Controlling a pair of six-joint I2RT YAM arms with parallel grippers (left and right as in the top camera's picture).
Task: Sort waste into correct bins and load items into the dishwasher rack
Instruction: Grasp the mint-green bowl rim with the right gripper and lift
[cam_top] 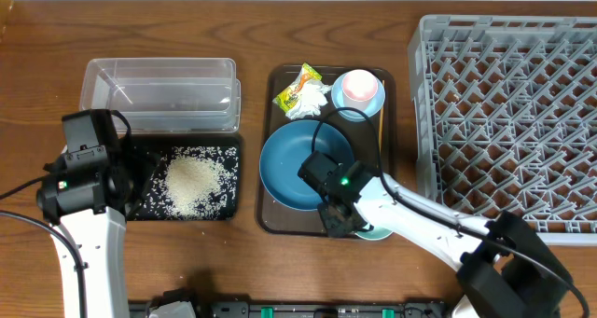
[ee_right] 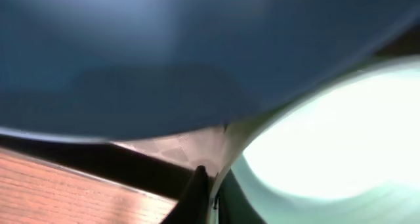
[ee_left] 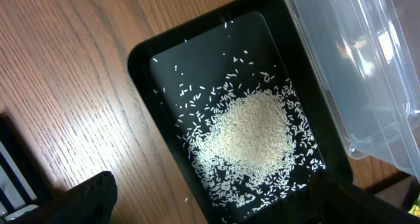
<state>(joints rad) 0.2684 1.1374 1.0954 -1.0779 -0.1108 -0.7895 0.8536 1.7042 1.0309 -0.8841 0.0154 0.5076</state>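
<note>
Our right hand (cam_top: pixel 345 223), pressed together, sits at the rim of the mint bowl (cam_top: pixel 377 232) beside the blue dish (cam_top: pixel 291 164), at the near edge of the brown tray (cam_top: pixel 266 217). The rack (cam_top: pixel 508 122) lies to its right. Our left hand (ee_left: pixel 223 207) hangs spread over the rice (ee_left: pixel 252 135), well apart.

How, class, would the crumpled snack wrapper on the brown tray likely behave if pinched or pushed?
The snack wrapper looks thin and crumpled, so probably light and floppy, yielding under a pinch. Pushed, it would likely slide rather than roll, perhaps nudging the white tissue beside it.
</note>
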